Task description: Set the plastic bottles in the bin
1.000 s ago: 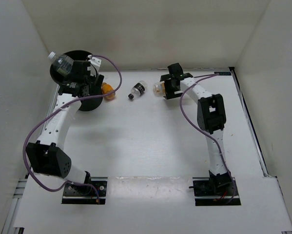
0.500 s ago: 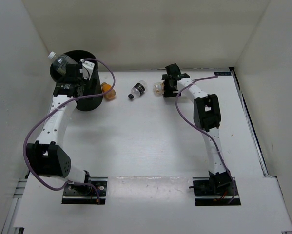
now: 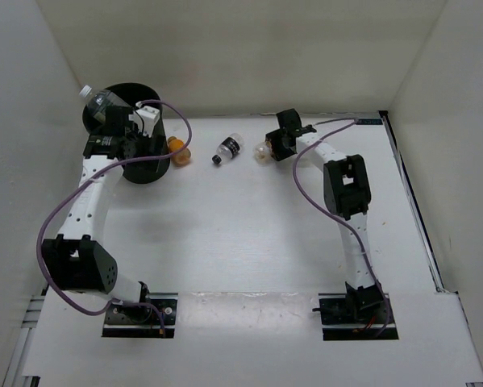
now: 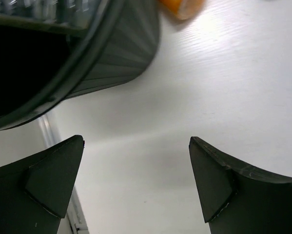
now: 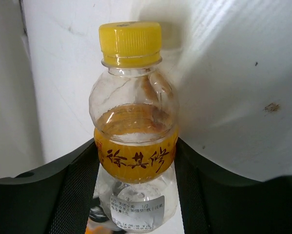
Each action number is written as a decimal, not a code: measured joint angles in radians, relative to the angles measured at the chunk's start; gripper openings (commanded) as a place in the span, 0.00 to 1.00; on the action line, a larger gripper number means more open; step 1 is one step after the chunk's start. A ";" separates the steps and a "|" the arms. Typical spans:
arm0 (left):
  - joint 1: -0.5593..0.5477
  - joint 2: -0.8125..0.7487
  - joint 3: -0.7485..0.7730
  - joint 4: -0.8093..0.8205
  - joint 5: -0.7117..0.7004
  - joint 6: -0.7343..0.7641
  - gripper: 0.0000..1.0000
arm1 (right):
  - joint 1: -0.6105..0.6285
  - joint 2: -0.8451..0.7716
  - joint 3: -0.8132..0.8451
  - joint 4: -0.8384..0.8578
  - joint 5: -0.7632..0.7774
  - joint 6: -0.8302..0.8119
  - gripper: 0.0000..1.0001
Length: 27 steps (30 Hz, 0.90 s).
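While left gripper (image 4: 136, 144) hangs wide near bin (image 4: 121, 53), right gripper (image 5: 136, 163) clamps yellow-capped bottle (image 5: 133, 122); dark-labelled bottle (image 3: 228, 147) lies apart.

Left wrist view: you get the bin (image 4: 121, 53) cut by the top and left edges. The orange bottle (image 4: 182, 6) just right of it is cropped to a sliver.

Overhead: the left arm hides the lower end of the clear bottle (image 3: 100, 101) at the bin's rim.

Yellow-capped bottle (image 5: 136, 146), well right of the bin: base in view, small print unreadable.

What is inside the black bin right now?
A clear bottle rests at the far-left rim of the bin, white cap sticking out. The left arm hides part of the opening; the rest is too dark to tell.
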 measured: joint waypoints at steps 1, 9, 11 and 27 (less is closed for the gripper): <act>-0.002 0.000 0.014 -0.023 0.032 0.005 1.00 | 0.000 -0.006 0.000 0.000 -0.013 -0.066 0.00; -0.031 0.051 0.259 -0.256 0.410 0.085 1.00 | 0.011 -0.363 -0.256 0.099 -0.233 -0.575 0.00; -0.037 0.097 0.369 -0.321 0.515 0.103 1.00 | 0.027 -0.494 -0.300 0.139 -0.306 -0.666 0.00; -0.159 0.230 0.690 -0.418 0.961 0.158 1.00 | 0.159 -0.665 -0.631 1.075 -0.917 -0.385 0.00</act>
